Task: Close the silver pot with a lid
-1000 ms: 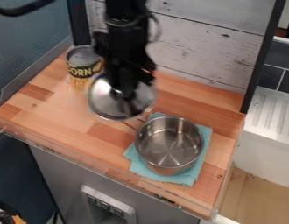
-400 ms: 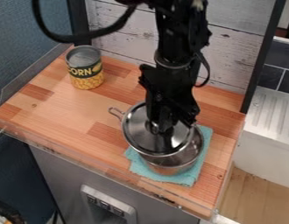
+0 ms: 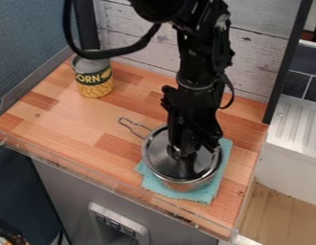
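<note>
The gripper [image 3: 184, 155] hangs over the pot, its fingers shut on the knob at the middle of the lid. The round silver lid [image 3: 162, 160] lies across the pot's mouth and covers nearly all of it. Whether its rim is seated all around cannot be told. Beneath it, the silver pot [image 3: 187, 185] shows its lower front wall and stands on a teal cloth, with its wire handle pointing to the upper left.
A corn can [image 3: 93, 81] stands at the back left of the wooden counter [image 3: 77, 119]. The teal cloth [image 3: 208, 191] lies under the pot. A white plank wall [image 3: 250, 62] rises behind, and a clear low edge runs along the front.
The gripper has carried the lid from near the can rightward and toward the front, onto the pot. Since the middle frame it has shifted slightly right, covering more of the pot's opening.
</note>
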